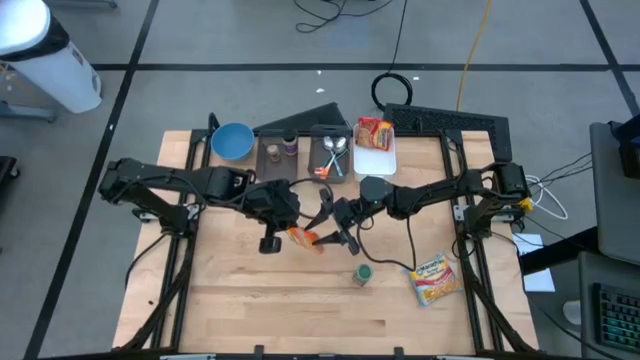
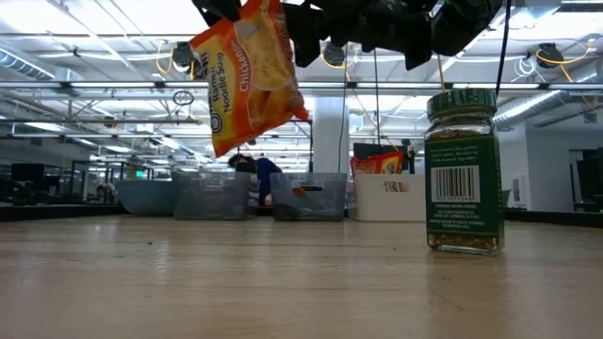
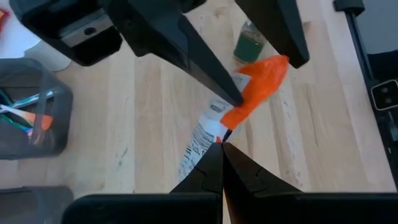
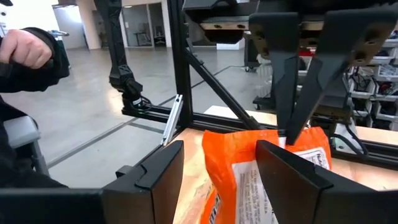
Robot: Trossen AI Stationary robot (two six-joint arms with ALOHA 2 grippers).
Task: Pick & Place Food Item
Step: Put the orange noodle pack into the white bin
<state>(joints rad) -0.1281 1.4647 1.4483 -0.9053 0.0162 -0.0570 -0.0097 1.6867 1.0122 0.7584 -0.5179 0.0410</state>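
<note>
You get one camera straight overhead, one level at tabletop height facing the room, two close on the wrists — all share the orange noodle packet (image 1: 303, 238), perhaps mid-table.

Here's the wooden table (image 1: 250, 290), pale planks framed by dark rails. Along its far edge sit a blue bowl (image 1: 232, 141), a dark bin with small jars (image 1: 279, 152), another dark bin with spoons (image 1: 334, 155), and a white tray (image 1: 383, 160) carrying a red-and-yellow packet (image 1: 374, 131). Nearer the front, a green-labelled spice jar (image 1: 363, 274) stands upright on the bare wood, and a yellow noodle packet (image 1: 433, 277) lies flat just to its right.
</note>
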